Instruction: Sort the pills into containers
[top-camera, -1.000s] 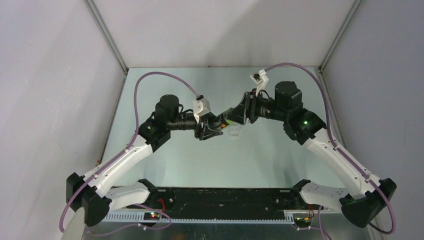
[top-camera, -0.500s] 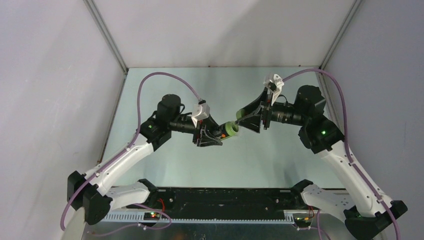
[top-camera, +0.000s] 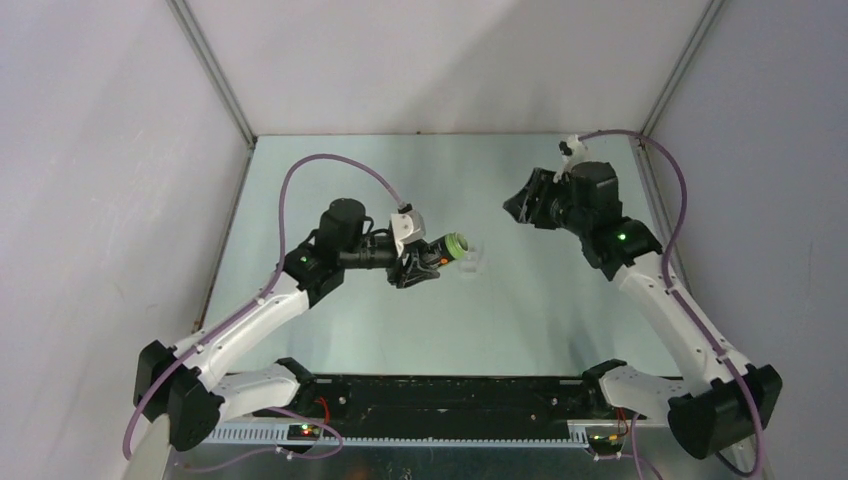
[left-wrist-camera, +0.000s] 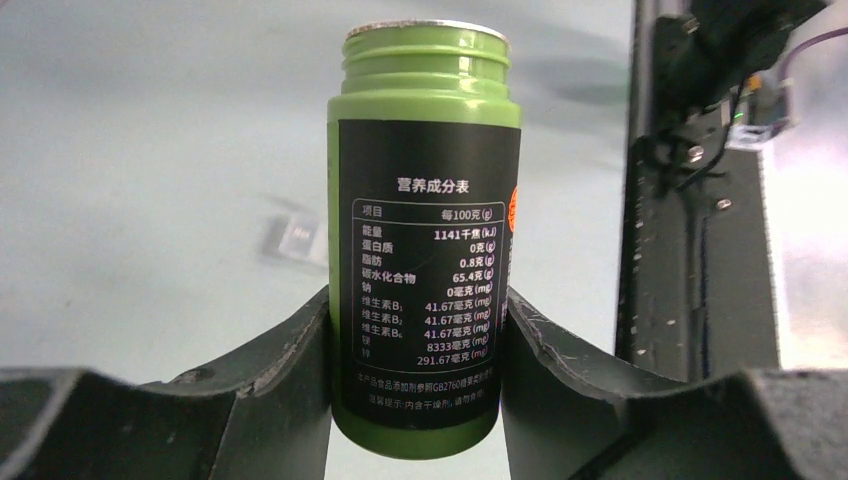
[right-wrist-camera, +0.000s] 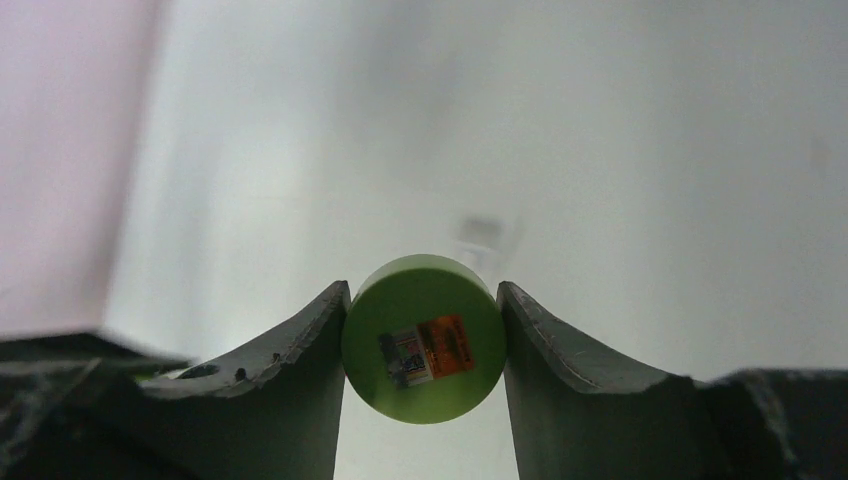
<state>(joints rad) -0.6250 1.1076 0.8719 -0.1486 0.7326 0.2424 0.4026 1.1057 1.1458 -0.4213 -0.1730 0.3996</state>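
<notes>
Containers (top-camera: 474, 258): small clear plastic box, sits on table (top-camera: 520, 320) near centre, just past the bottle's mouth in top view. It's see-through and pale, so it hardly stands out vs the grey-green surface. Both wrist cams show it only as a blurred glassy square, and the compartments can't be told apart. Green bottle (left-wrist-camera: 425, 200): smooth glossy plastic cylinder w/ ribbed threaded neck, cap off, thin silvery edge round the mouth. Black label panel has white printed nutrition table, w/ a bit of orange at the label's rt edge. From above the bottle is tipped over to roughly horizontal, mouth pointing twd the clear box. Left gripper (left-wrist-camera: 415, 305) is clamped on the bottle's lower body, jaws partly apart to the bottle's width. Its fingers (left-wrist-camera: 290, 370) are dark matte plastic w/ curved inner faces, scuffed at the edges, pressed flush on both sides. Right gripper (right-wrist-camera: 422, 290) is just right of the table's centre, a short gap from bottle and box. It grips the green cap (right-wrist-camera: 422, 345), a round flat-topped disc, same green, smooth, w/ a small sticker, part orange and part white. Jaws sit partly apart, both curved pads touching the cap's rim, left and rt. Table is flat, matte, pale grey-green. Plain light walls on three sides, w/ metal strips in the corners.
</notes>
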